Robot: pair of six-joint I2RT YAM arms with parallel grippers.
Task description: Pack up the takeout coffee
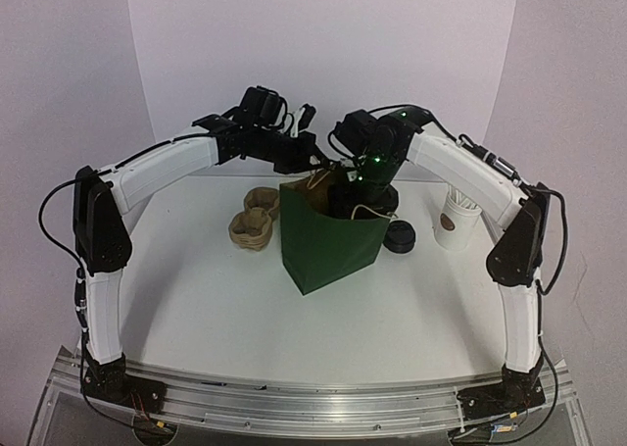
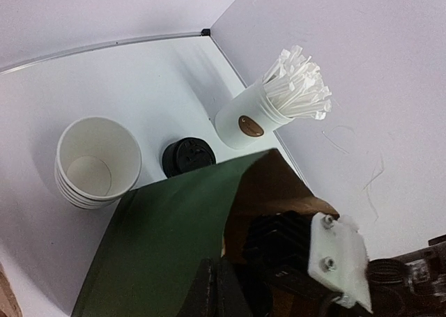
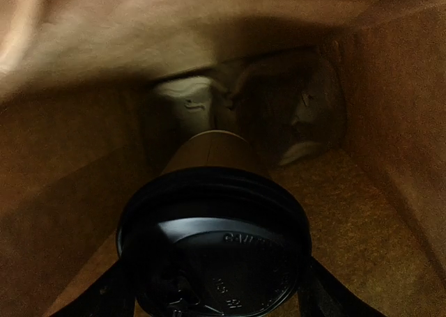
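The takeout coffee [image 3: 212, 191], a brown paper cup under a black dome lid [image 3: 216, 254], hangs inside the green paper bag [image 1: 328, 245], above its brown floor [image 3: 348, 212]. My right gripper [image 3: 212, 292] is shut on it, one dark finger at each side of the lid. From above, that arm's wrist [image 1: 364, 176] reaches down into the bag's mouth and the cup is hidden. My left gripper [image 2: 217, 289] is shut on the bag's top rim [image 2: 230, 212], holding the mouth open. The left wrist view also shows the right wrist [image 2: 306, 251] inside the bag.
A stack of lidless white cups [image 1: 257, 216] stands behind the bag in the left wrist view [image 2: 97, 160]. A loose black lid [image 1: 400, 237] lies right of the bag, and a white cup of wrapped sticks [image 1: 456, 219] stands beyond it. White walls enclose the table.
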